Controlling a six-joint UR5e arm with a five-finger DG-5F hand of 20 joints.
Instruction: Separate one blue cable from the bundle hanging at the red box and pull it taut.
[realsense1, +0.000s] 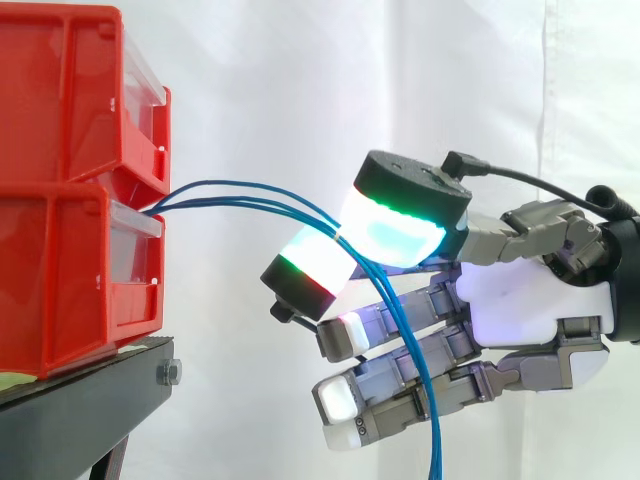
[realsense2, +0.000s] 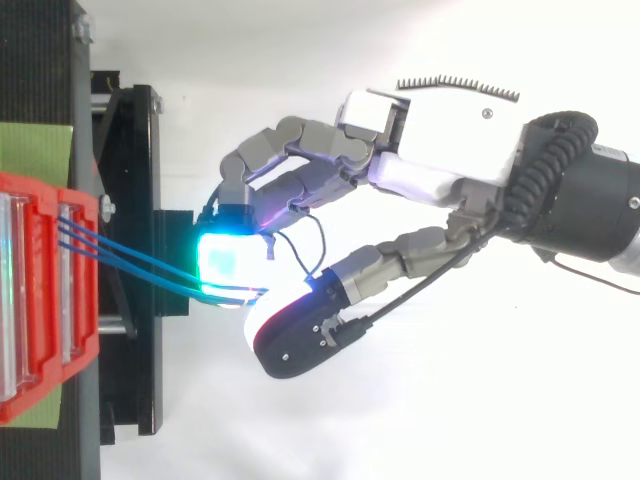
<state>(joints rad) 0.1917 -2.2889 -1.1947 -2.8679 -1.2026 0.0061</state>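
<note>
Three thin blue cables (realsense1: 250, 196) come out between the two stacked red bins (realsense1: 60, 290) and arc to the right. My hand (realsense1: 510, 300) reaches in from the right at their height. The thumb pad (realsense1: 400, 230), glowing green and cyan, and one finger pad (realsense1: 315, 255) close together where the cables bunch, pinching them. Past that pinch the cables drop in front of the lower fingers. I cannot tell how many strands lie in the pinch. From above, the cables (realsense2: 140, 262) run from the bins (realsense2: 40, 300) to the glowing pads of the hand (realsense2: 450, 150).
The bins sit on a black stand (realsense1: 90, 390) at the left, with a green sheet (realsense2: 35, 150) on it. A white curtain (realsense1: 300, 80) hangs behind. Open space lies to the right of the stand, around the hand.
</note>
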